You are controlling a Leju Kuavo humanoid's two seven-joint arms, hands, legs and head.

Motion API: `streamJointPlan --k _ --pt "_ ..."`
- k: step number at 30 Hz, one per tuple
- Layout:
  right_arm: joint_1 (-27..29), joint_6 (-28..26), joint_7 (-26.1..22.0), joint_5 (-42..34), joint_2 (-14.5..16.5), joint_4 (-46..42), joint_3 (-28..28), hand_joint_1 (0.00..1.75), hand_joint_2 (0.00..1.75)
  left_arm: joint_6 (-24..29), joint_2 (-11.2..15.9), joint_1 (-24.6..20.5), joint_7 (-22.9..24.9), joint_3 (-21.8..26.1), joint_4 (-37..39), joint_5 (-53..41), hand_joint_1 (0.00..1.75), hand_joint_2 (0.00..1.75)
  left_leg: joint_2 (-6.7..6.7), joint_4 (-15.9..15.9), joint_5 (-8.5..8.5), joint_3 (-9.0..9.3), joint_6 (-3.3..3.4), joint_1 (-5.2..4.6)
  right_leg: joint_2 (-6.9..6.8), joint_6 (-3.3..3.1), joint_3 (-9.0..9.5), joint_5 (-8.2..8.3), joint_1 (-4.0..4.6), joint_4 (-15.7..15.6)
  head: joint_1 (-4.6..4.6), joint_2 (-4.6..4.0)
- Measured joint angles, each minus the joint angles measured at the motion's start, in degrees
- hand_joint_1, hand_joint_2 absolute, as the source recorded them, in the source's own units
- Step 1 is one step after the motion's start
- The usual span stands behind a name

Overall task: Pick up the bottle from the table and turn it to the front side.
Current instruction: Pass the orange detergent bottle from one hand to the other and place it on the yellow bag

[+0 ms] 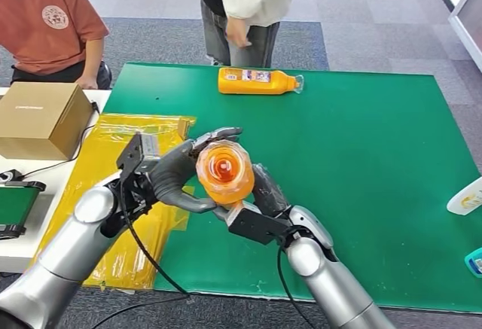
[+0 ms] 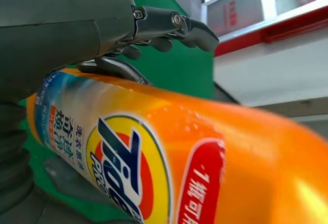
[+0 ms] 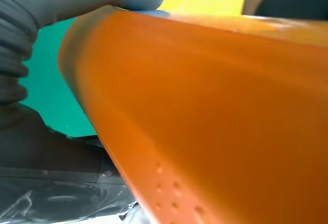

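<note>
Above the green table [image 1: 369, 193], the right robot hand, with the left [image 1: 170, 172] one open beside it, grips the orange bottle [image 1: 225, 171], cap toward the head camera.

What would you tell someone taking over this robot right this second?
The right hand, with the left one open beside it, holds the orange bottle above the green table, its end facing the head camera. The Tide label shows in the left wrist view. A second bottle lies at the table's far edge.
Done: bottle picked up.
Left: finish turning the label to the front; I can't tell how far along that is.
</note>
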Motion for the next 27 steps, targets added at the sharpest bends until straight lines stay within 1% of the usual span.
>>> streamJointPlan --k 6,10,11,14,15,23,27 --pt "-1.10 0.10 0.01 0.40 0.12 2.71 0.25 1.75 1.75 -2.34 2.91 -4.69 1.12 -4.25 2.37 -0.74 0.00 1.75 0.00 0.00 0.02 0.00 -0.03 0.01 0.01 0.00 -0.03 0.01 0.01 0.01 0.00 0.00" --pt "-1.91 0.16 -0.02 0.36 0.26 3.87 0.48 1.75 1.75 -2.74 4.01 -6.87 1.18 -6.28 3.26 -0.84 0.00 1.75 0.00 0.00 0.02 0.00 -0.03 0.01 0.01 0.00 -0.02 0.01 0.01 0.01 0.00 0.02" --pt "-2.01 0.17 -0.02 0.32 0.30 4.08 0.48 1.75 1.75 -2.75 4.13 -7.16 1.20 -6.59 3.38 -0.89 0.03 1.75 0.00 0.00 0.02 0.00 -0.03 0.01 0.01 0.00 -0.02 0.01 0.01 0.01 0.01 0.02" --pt "-2.26 0.21 -0.08 0.16 0.39 4.64 0.48 1.75 1.75 -2.48 4.26 -7.54 1.05 -7.03 3.66 -1.23 1.34 1.75 0.00 0.00 0.02 -0.01 -0.03 0.00 0.01 0.00 -0.02 0.01 0.00 0.01 0.01 0.02" --pt "-2.35 0.22 -0.10 0.07 0.42 4.80 0.48 1.75 1.75 -2.21 4.26 -7.54 0.80 -7.11 3.73 -1.46 1.75 1.75 0.01 0.00 0.02 -0.01 -0.03 0.00 0.01 0.00 -0.02 0.01 0.00 0.01 0.01 0.02" --pt "-2.81 0.30 -0.08 -0.29 0.51 5.72 0.53 1.75 1.75 0.96 4.11 -6.33 -1.51 -7.16 3.80 -2.89 1.75 1.75 0.01 0.00 0.02 -0.01 -0.03 0.01 0.01 0.00 -0.04 0.01 0.00 0.01 -0.01 0.00" --pt "-2.77 0.30 0.19 -0.26 0.52 5.83 0.65 1.75 1.75 3.95 3.72 -4.75 -2.68 -6.56 3.24 -4.58 1.75 1.75 0.01 0.00 0.02 -0.01 -0.03 0.01 0.01 0.00 -0.04 0.00 0.00 0.01 0.00 0.02"
